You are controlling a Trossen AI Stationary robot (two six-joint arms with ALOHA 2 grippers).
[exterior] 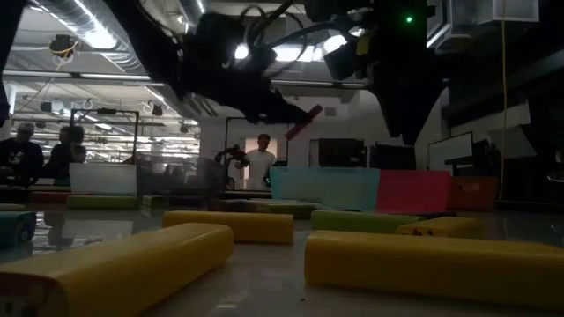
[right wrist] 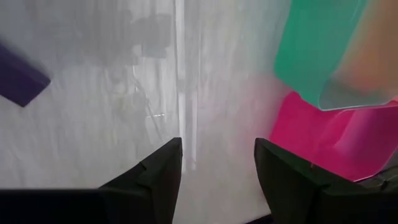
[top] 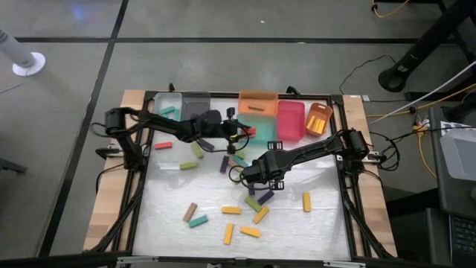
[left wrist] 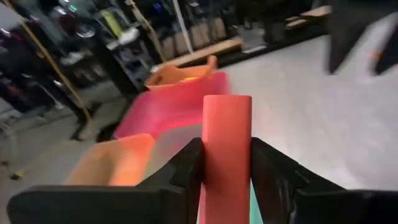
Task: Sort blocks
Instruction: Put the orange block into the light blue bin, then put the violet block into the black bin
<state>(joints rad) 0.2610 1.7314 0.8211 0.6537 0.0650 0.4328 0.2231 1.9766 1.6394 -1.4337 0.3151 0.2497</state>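
one smooth rectangular red block (left wrist: 226, 155) clamped in left tool (left wrist: 226, 168)

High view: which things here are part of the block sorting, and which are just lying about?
Part of the job:
- red block held by the left gripper
- loose blocks on the table, e.g. a yellow block
- orange bin, pink bin
- right gripper, open, empty

Just lying about:
- cables on the floor
- white fan base

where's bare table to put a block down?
Free: the near-left of the mat, left of the brown block, and the right side between the lone yellow block and the frame. Crowded: centre, around the right gripper, and the near-centre cluster of yellow blocks.
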